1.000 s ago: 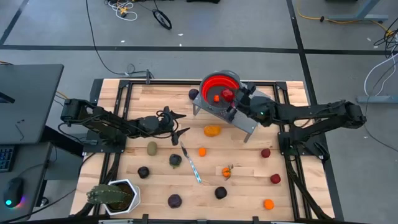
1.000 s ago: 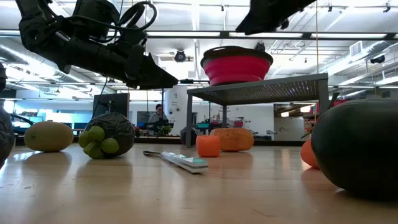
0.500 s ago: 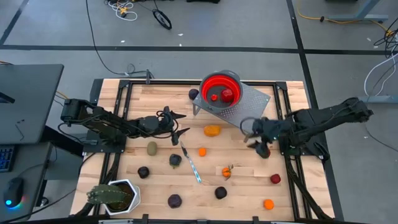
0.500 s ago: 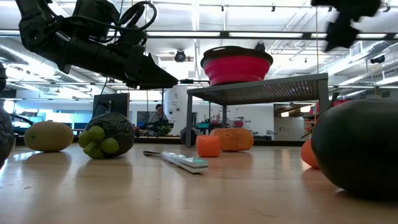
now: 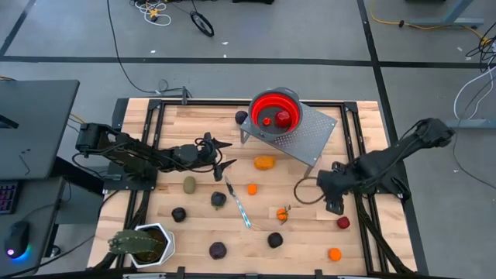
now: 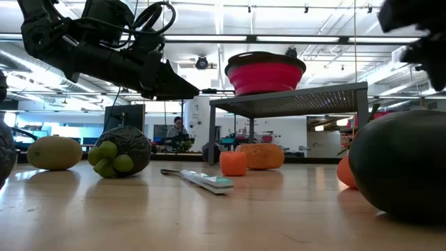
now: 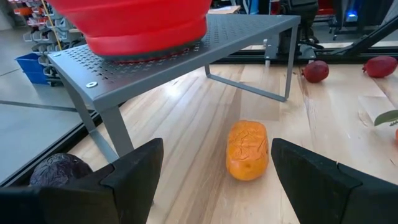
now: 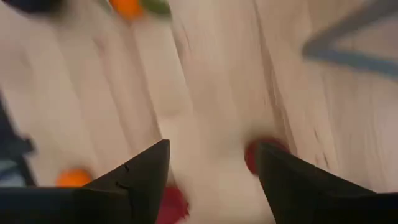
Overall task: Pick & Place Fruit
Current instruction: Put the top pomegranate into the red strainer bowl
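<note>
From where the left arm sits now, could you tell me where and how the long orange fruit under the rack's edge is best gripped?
Grip the long orange fruit across its narrow middle, probably coming down from above. It lies flat on the table, clear of the metal rack's legs, lengthwise between the left tool's open fingers, so these should close on its long sides.

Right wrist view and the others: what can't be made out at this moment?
- Right wrist view: motion blur; the red fruit beyond the open right gripper has no clear outline.
- Low view: a big dark fruit up close hides the table's right side.
</note>
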Motion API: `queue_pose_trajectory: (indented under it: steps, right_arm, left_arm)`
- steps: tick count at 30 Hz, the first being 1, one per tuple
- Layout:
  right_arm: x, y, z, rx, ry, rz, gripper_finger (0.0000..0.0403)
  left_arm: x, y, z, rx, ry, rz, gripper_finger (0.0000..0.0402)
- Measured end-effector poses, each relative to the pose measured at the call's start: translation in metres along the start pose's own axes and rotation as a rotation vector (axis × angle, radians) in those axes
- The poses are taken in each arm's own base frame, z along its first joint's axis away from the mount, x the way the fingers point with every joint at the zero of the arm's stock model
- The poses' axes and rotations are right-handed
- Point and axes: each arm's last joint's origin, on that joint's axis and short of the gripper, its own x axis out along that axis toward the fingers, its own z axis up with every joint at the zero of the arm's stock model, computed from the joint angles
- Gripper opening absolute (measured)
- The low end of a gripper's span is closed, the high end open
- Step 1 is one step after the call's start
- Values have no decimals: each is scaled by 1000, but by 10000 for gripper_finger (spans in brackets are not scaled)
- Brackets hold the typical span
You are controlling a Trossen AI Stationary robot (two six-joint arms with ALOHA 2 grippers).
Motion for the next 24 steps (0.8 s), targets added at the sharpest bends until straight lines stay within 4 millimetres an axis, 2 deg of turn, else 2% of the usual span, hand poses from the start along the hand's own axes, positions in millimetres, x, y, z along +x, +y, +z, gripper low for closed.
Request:
queue_pose_trajectory:
  steps: [6, 13, 24]
  right_arm:
    - [30, -3, -16, -42, 102, -88, 243]
    - [45, -11, -25, -58, 134, -130, 249]
    - [64, -21, -31, -39, 95, -199, 326]
  left_arm:
    - [0, 0, 0, 0, -1, 0, 306]
    - [0, 0, 0, 0, -1, 0, 306]
    - [0, 0, 0, 0, -1, 0, 306]
